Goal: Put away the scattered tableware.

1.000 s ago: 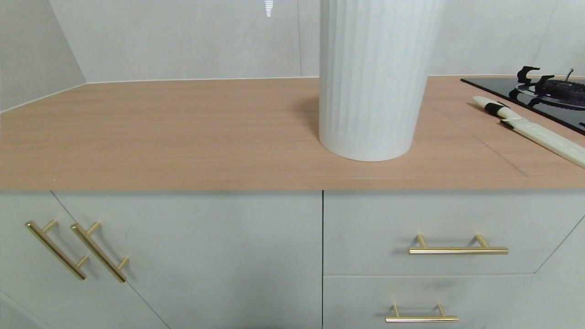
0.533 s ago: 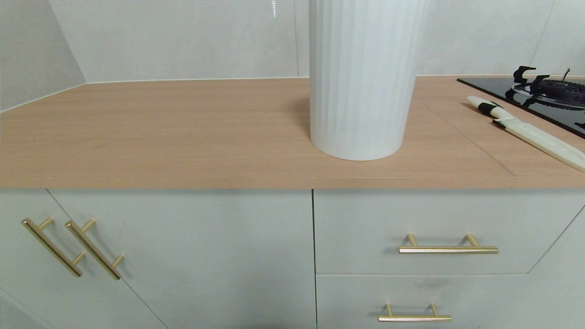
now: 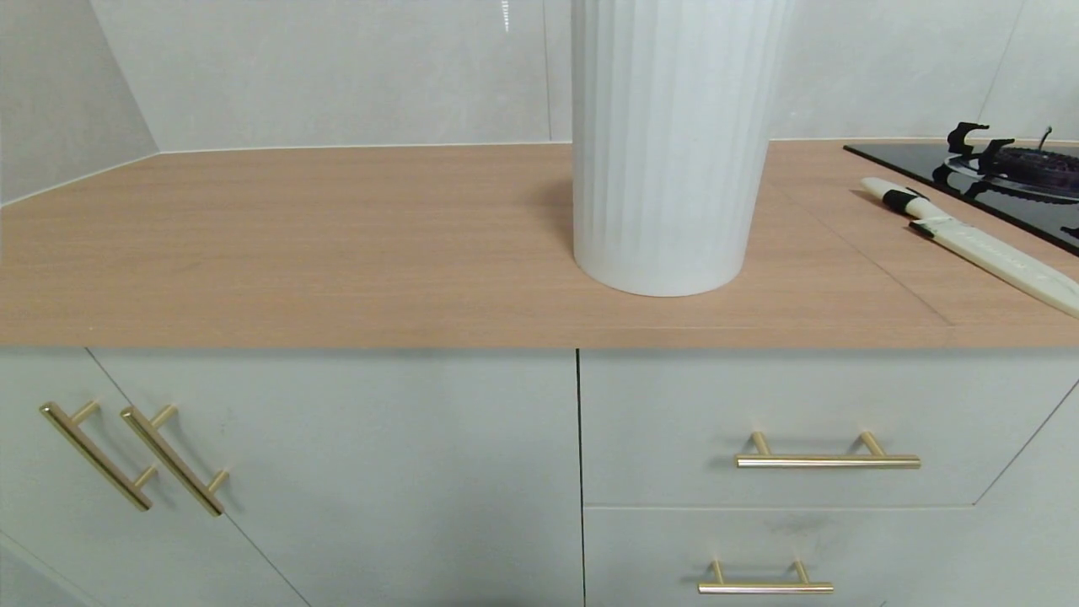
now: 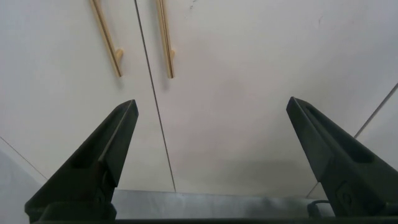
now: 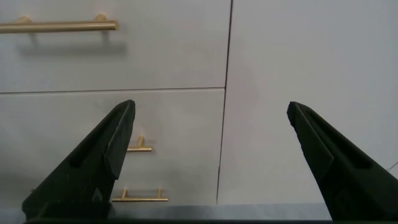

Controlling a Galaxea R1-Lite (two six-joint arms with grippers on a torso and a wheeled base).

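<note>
A tall white ribbed container (image 3: 668, 143) stands on the wooden countertop (image 3: 295, 244), near its front edge. A cream-bladed knife (image 3: 978, 244) with a cream and black handle lies on the counter at the right, beside the stove. My left gripper (image 4: 211, 115) is open, held low in front of the cabinet doors with nothing between its fingers. My right gripper (image 5: 211, 115) is open too, facing the drawer fronts, and holds nothing.
A black glass stove (image 3: 1003, 169) with a burner grate sits at the far right. Below the counter are grey cabinet doors with gold handles (image 3: 135, 459) at the left and drawers with gold handles (image 3: 826, 461) at the right. Tiled walls close the back and left.
The whole head view shifted slightly to the left between one second ago and half a second ago, so the camera moved. Nothing on the counter moved.
</note>
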